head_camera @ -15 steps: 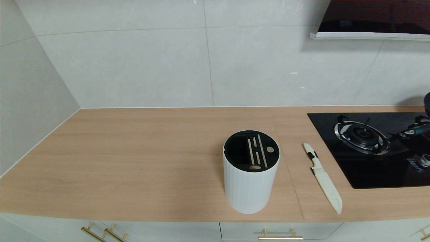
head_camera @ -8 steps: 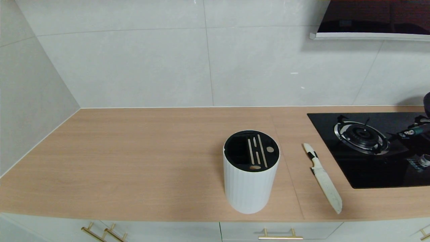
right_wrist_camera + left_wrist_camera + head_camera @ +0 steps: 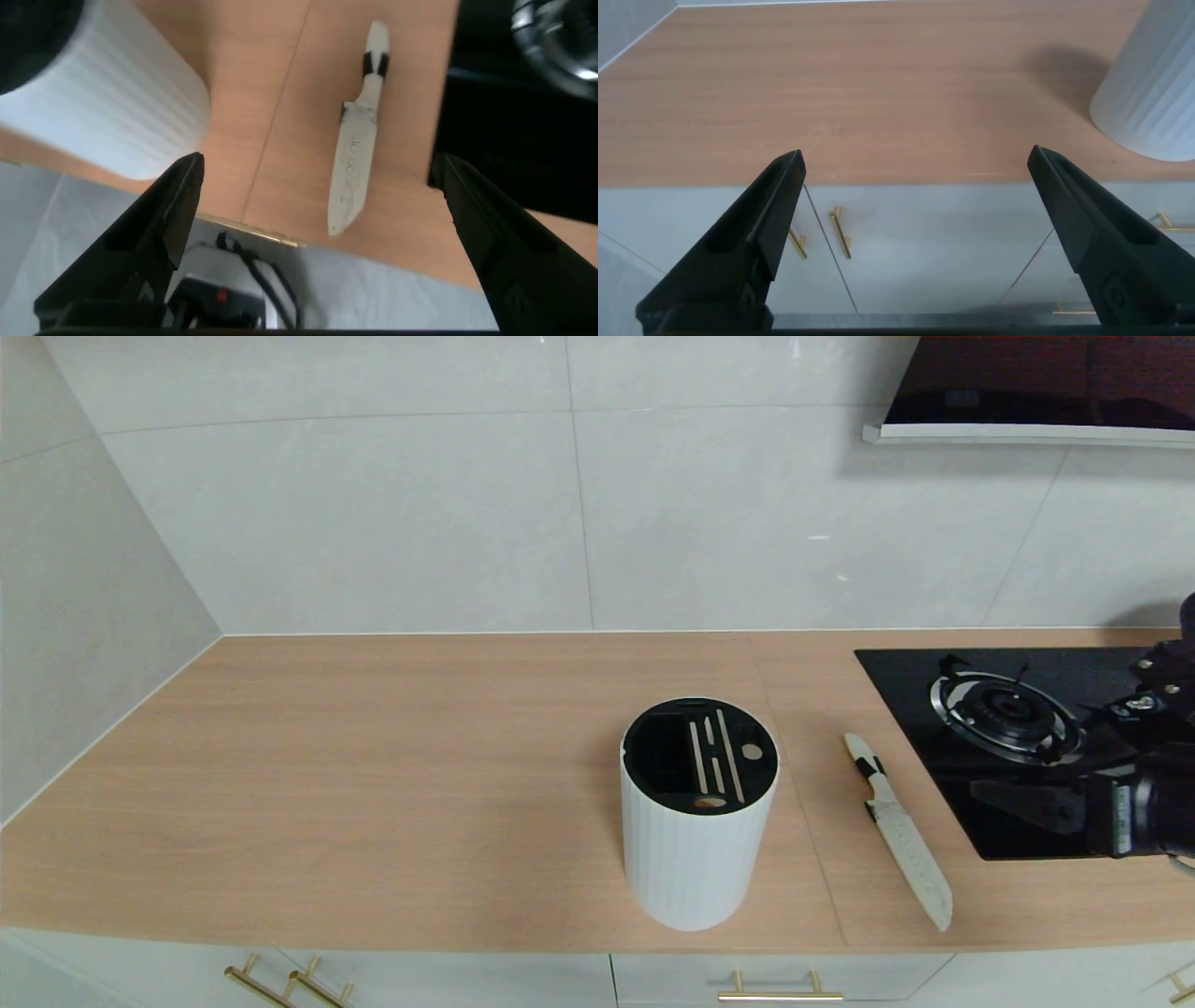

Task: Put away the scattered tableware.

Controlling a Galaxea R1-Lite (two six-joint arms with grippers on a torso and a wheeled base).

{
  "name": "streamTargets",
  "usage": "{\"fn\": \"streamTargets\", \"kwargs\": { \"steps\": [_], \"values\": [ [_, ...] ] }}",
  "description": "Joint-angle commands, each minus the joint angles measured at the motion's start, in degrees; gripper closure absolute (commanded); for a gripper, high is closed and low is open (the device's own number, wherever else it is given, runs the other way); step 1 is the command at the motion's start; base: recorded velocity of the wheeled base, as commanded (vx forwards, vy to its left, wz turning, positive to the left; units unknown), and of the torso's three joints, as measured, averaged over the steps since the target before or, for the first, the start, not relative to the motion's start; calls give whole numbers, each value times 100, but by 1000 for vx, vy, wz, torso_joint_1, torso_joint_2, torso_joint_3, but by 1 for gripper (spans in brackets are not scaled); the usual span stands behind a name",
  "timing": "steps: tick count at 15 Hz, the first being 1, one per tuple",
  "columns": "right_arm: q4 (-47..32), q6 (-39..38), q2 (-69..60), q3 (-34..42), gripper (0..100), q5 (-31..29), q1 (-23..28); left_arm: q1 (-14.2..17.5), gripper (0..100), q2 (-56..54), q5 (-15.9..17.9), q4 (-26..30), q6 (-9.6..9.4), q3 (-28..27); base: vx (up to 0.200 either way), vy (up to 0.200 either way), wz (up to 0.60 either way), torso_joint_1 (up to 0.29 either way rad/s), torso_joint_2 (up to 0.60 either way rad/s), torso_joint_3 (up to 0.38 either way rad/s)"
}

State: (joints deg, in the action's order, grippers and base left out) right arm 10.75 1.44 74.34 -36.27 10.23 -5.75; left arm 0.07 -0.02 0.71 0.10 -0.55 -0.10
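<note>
- The right gripper [image 3: 320, 168] hung over the counter [image 3: 373, 784] with its jaws spread wide and nothing in them.
- The knife [image 3: 358, 154] lay flat in the gap between those jaws, well below them and about in the middle.
- I think the jaws were that wide so one could go down on each side of the knife.
- The knife was long and thin, with a pale speckled blade and a white handle with a black band.
- Its tip pointed at the front edge of the counter and its handle pointed at the wall (so the handle was the far end to grab).
- The holder [image 3: 112, 103] stood outside the right jaws, past the one on its side. The black stove [image 3: 1027, 737] was past the other one.
- The holder was a tall white pot with ribs down its wall and a dark top with slots.
- It stood up straight with the slots facing up, and I think that was so a blade could slide in from above.
- The left gripper [image 3: 915, 159] also had its jaws wide and held nothing.
- Between the left jaws I saw the front edge of the counter and a cupboard door with gold handles [image 3: 839, 233].
- The holder sat off past one left jaw, not between them.
</note>
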Motion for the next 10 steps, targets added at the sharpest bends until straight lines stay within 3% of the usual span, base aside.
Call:
{"fn": "streamTargets", "kwargs": {
  "steps": [1,7,10],
  "values": [
    [41,23,1294,-223,0,-249,-198,1,0,2,0,-1,2,1,0,0,0,0,0,0],
    [762,14,2428,-56,0,-531,-277,1,0,2,0,-1,2,1,0,0,0,0,0,0],
    [1324,14,3104,23,0,-1137,-391,1,0,2,0,-1,2,1,0,0,0,0,0,0]
  ]
}}
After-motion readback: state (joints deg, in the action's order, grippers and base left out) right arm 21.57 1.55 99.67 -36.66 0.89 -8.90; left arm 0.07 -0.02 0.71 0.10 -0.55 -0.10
